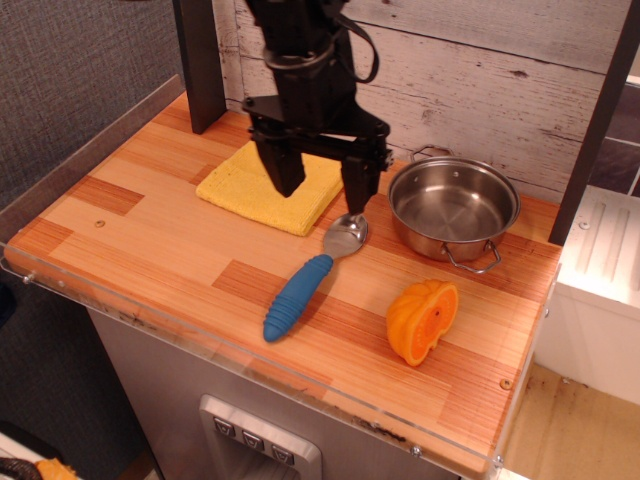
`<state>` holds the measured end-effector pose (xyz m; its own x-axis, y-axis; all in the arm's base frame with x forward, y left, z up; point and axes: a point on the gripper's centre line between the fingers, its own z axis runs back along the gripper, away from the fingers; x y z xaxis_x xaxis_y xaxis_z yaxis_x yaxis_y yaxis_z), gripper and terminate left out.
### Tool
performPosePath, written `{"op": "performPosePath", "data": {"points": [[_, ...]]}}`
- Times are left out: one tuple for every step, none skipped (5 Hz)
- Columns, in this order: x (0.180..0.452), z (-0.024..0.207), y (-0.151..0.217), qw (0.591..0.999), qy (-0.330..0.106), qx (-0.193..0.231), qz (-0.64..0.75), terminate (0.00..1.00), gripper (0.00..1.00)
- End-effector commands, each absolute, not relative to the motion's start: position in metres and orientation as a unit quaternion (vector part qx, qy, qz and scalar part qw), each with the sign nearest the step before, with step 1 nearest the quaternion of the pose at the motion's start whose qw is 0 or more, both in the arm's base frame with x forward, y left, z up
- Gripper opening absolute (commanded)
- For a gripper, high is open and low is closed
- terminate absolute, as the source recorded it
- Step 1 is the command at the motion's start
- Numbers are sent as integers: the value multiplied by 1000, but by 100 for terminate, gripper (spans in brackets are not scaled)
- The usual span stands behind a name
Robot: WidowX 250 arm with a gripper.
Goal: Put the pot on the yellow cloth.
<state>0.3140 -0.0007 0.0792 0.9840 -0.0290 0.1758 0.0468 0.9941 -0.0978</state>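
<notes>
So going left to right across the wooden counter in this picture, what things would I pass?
Yellow cloth → blue-handled spoon → orange pumpkin-like toy → pot. The robot's open fingers hang over the cloth's right edge, so I leave them out of the order.
</notes>
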Motion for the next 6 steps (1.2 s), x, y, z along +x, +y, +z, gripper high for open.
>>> {"op": "performPosePath", "data": {"points": [[360, 85, -11, 990, -132, -48, 24, 0, 100], [379, 81, -20, 989, -132, -41, 50, 0, 100], [392, 68, -24, 990, -124, -26, 57, 0, 100], [399, 50, -27, 992, -111, -11, 53, 0, 100], [401, 38, -28, 994, -97, 2, 47, 0, 100], [400, 31, -30, 995, -93, 3, 45, 0, 100]]}}
